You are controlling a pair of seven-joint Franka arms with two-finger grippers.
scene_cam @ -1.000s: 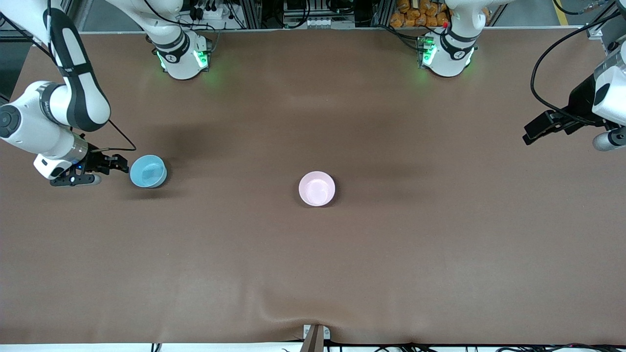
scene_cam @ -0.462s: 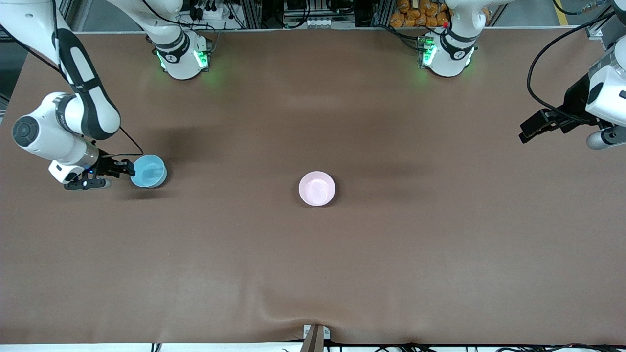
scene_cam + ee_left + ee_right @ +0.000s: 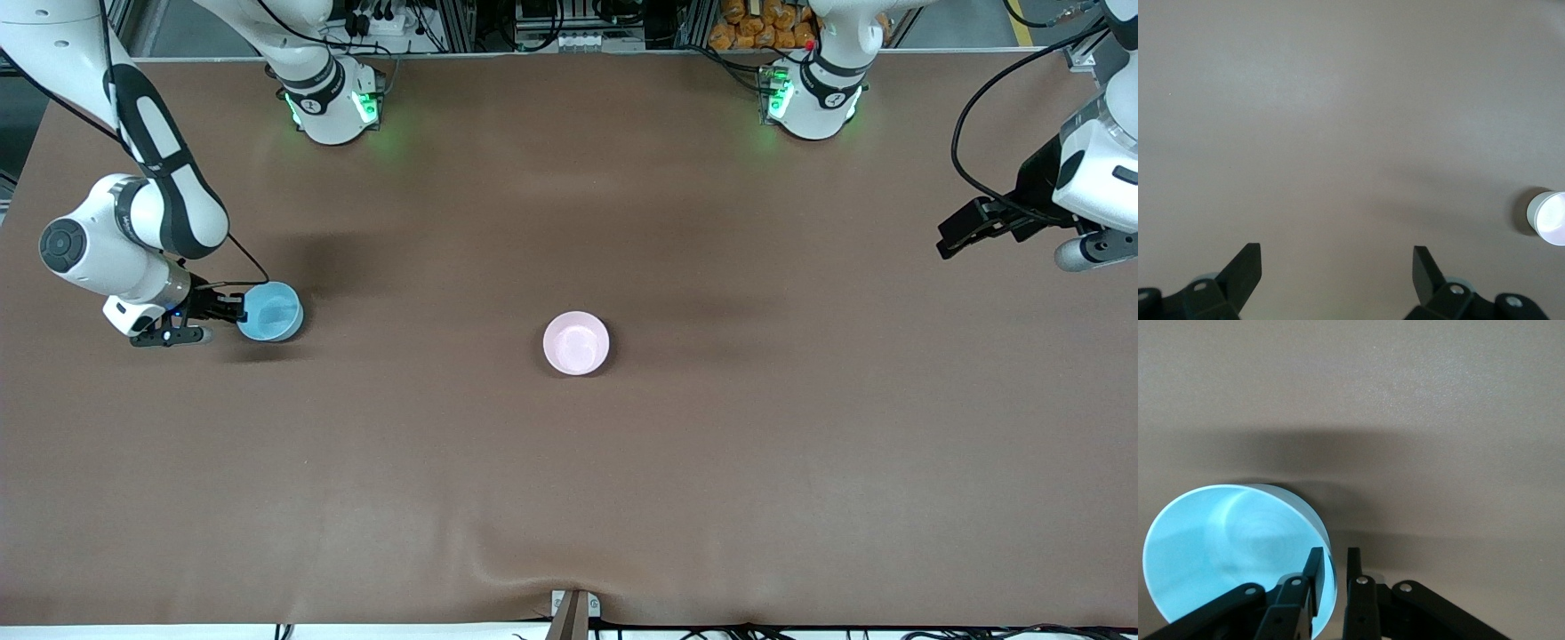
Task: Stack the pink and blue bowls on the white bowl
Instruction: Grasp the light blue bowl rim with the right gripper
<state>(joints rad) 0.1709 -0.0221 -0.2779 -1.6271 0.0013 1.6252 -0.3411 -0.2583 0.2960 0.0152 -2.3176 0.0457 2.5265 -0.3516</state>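
Observation:
The light blue bowl [image 3: 270, 311] stands upright on the brown table near the right arm's end. My right gripper [image 3: 238, 309] is at its rim on the side toward that end. In the right wrist view the bowl [image 3: 1225, 553] fills the lower corner, and the gripper [image 3: 1333, 555] has one finger inside the rim and one outside, closed narrowly on the wall. The pale pink bowl [image 3: 576, 343] stands at mid-table and also shows in the left wrist view [image 3: 1547, 217]. No separate white bowl shows. My left gripper [image 3: 948, 246] is open and empty over the left arm's end [image 3: 1337, 257].
The brown table mat [image 3: 569, 462] has a raised wrinkle at the edge nearest the front camera. Both arm bases [image 3: 331, 102] stand along the edge farthest from that camera, with cables and racks past it.
My right gripper has moved in from beside the blue bowl onto its rim. The bowl has stayed in place. The left arm has drifted slightly.

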